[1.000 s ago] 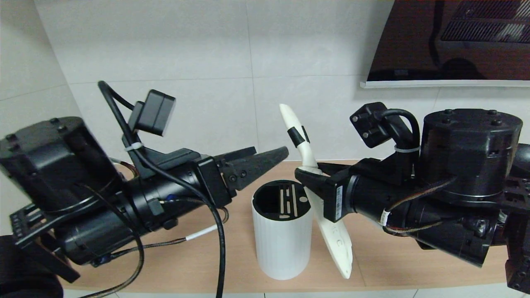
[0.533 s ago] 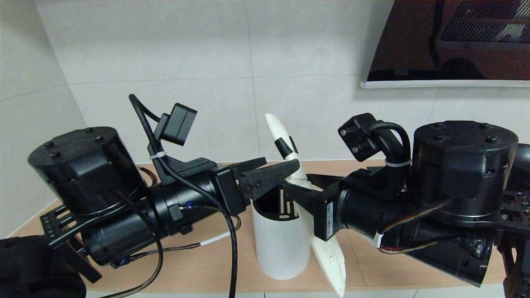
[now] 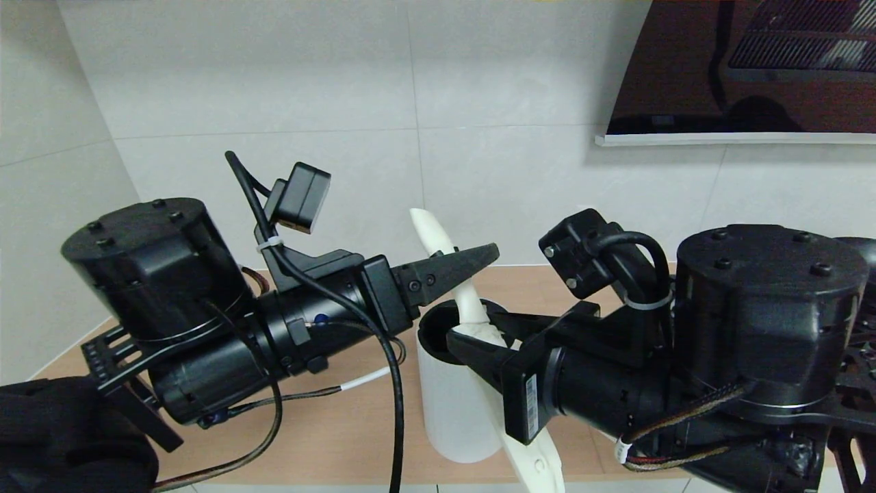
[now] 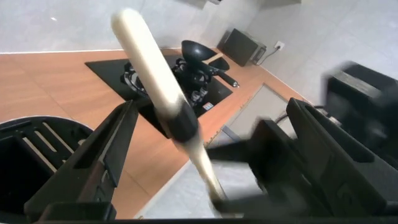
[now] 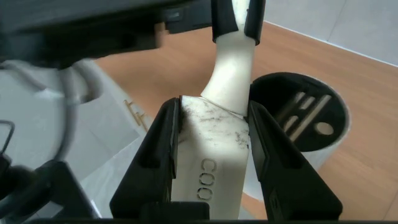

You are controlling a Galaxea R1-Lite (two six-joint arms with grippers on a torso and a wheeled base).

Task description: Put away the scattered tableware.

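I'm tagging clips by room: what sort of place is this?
Probably a kitchen: a cooktop with a pan, a wooden counter, and a knife beside a holder.

The right hand (image 5: 213, 117) squeezes a white knife (image 5: 214, 163) between its two black fingers (image 5: 158, 149), one on each side of the wide part. The knife's handle goes up past them and has a black band (image 5: 236, 22) around it. Just beside it, a white round holder (image 5: 320, 163) with a dark inside stands on the brown tabletop (image 5: 367, 74).
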